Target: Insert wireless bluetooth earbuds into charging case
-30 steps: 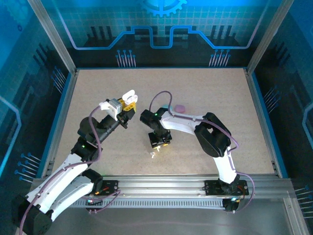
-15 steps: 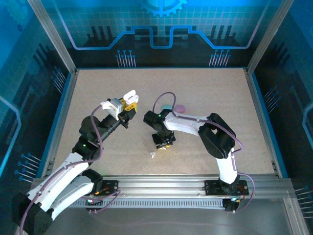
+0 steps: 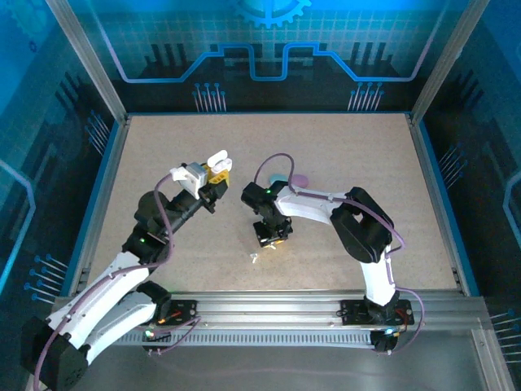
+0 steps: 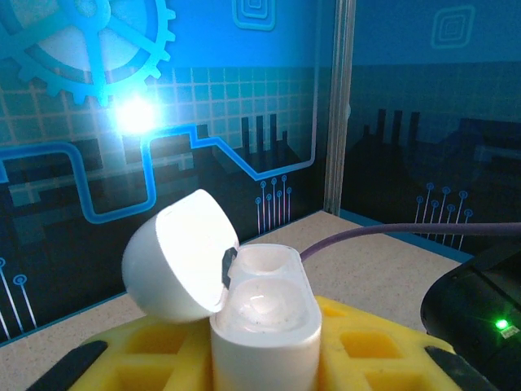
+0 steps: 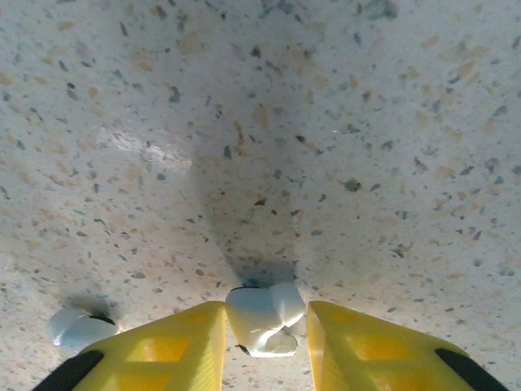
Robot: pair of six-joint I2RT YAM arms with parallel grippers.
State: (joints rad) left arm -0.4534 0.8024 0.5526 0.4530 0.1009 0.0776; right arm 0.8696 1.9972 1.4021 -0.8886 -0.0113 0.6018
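Working over speckled worktop (image 3: 342,147). Holding white charging case (image 4: 264,326) upright and off the surface in left claw (image 3: 214,173), pinched shut on its lower body, with lid (image 4: 175,261) swung open sideways and two wells facing up, seemingly unfilled. Leaving pink case (image 3: 300,179) and pale blue case (image 3: 279,177) side by side beyond right arm, untouched. Pressing right claw (image 3: 270,236) down at worktop near the middle, narrowed to a small gap and snug on both sides of white earbud (image 5: 262,318); cannot tell whether lifted or resting on the surface. Leaving second white bud (image 5: 77,326) loose on worktop just beside that claw. Judging buds as near weightless, hard, glossy and rounded, so prone to twisting or popping out under a hard squeeze; best pinching lightly across the fat part of the body, keeping the stem end free to drop into a well. Judging case as rigid and smooth, hinge being the weak spot; best gripping low on the base as now, away from lid.
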